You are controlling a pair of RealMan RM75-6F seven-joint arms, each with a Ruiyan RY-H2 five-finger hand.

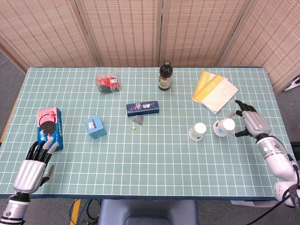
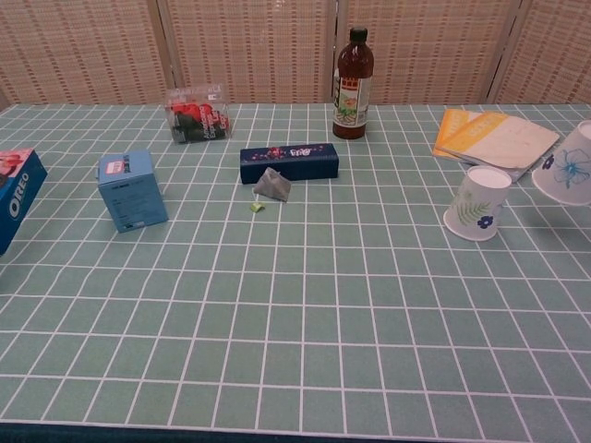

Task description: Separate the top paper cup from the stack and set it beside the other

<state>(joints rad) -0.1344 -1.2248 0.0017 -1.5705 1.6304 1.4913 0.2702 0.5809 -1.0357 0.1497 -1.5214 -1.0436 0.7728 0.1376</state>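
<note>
A paper cup with a green leaf print stands alone on the table's right half. A second paper cup with a blue flower print is tilted just to its right, a small gap between the two. My right hand holds this second cup from its right side, low over the table; the chest view shows the cup at the frame's right edge but not the hand. My left hand hovers over the front left edge with fingers apart, holding nothing.
Orange and white booklets lie behind the cups. A dark sauce bottle stands at the back centre. A navy box, a grey wad, a small blue box, an Oreo box and a clear container lie further left.
</note>
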